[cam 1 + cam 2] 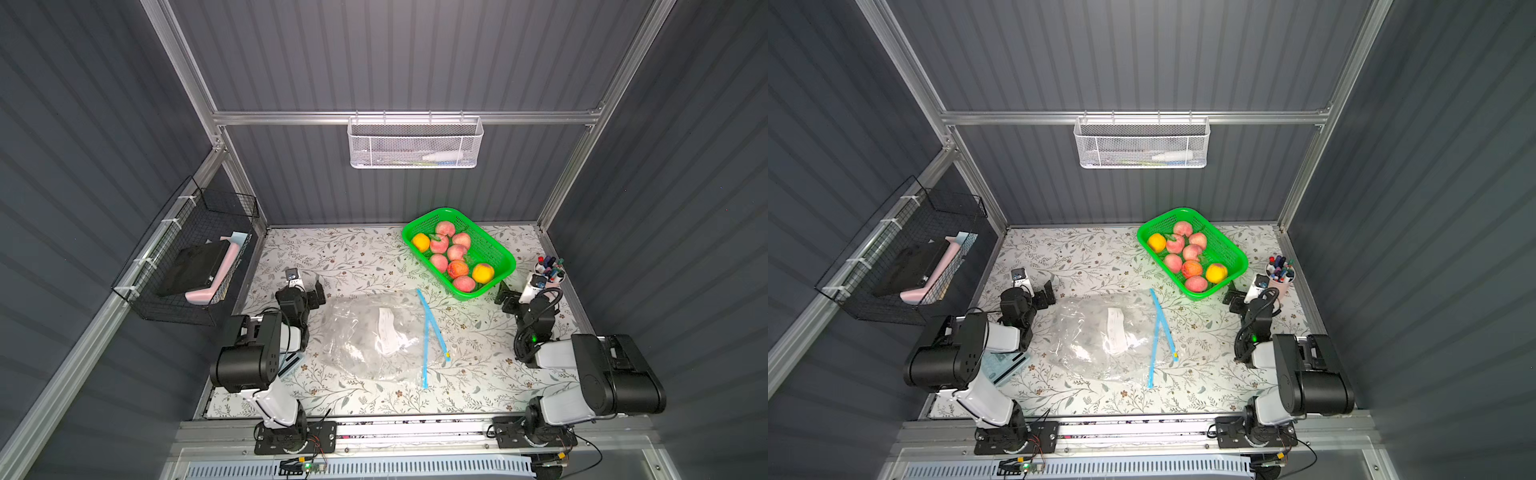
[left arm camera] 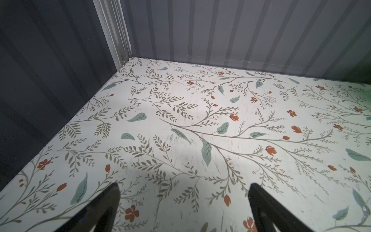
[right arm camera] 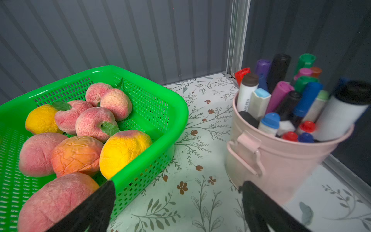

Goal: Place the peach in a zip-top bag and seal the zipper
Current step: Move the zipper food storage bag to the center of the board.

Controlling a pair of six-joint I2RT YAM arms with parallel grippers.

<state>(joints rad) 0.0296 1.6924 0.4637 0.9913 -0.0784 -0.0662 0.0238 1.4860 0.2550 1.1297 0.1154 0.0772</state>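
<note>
Cut off by the frame edge in the left wrist view: black fingers (image 2: 108,204) of the left gripper (image 2: 183,190), tips only, jaws spread wide over bare table (image 2: 180,120), nothing between them. Same cropping in the right wrist view: right gripper (image 3: 176,186), jaws likewise wide apart and empty, one tip in front of the green basket (image 3: 152,104), the other in front of a pink bucket (image 3: 281,160). Nearest markers (image 3: 279,70) in that bucket blurred. Half hidden under the left arm in both top views, a pale flat object (image 1: 291,362), not identifiable. Contents of the zip-top bag (image 1: 357,332) hard to make out through crumpled clear film; a white label (image 1: 388,328) visible, inside or outside impossible to tell. Bag at centre frame, blue zipper strips (image 1: 424,345) parted in a narrow V on its right side, apart from the basket's lower corner. Bare table at upper left and along the lower edge. Peaches (image 1: 457,252) all in the basket, upper right of the table: matte wrinkled skins, pink, orange and yellow, some with green leaves. Basket glossy, perforated, round-cornered. Table covering white, leaf-and-flower print, scuffed.
</note>
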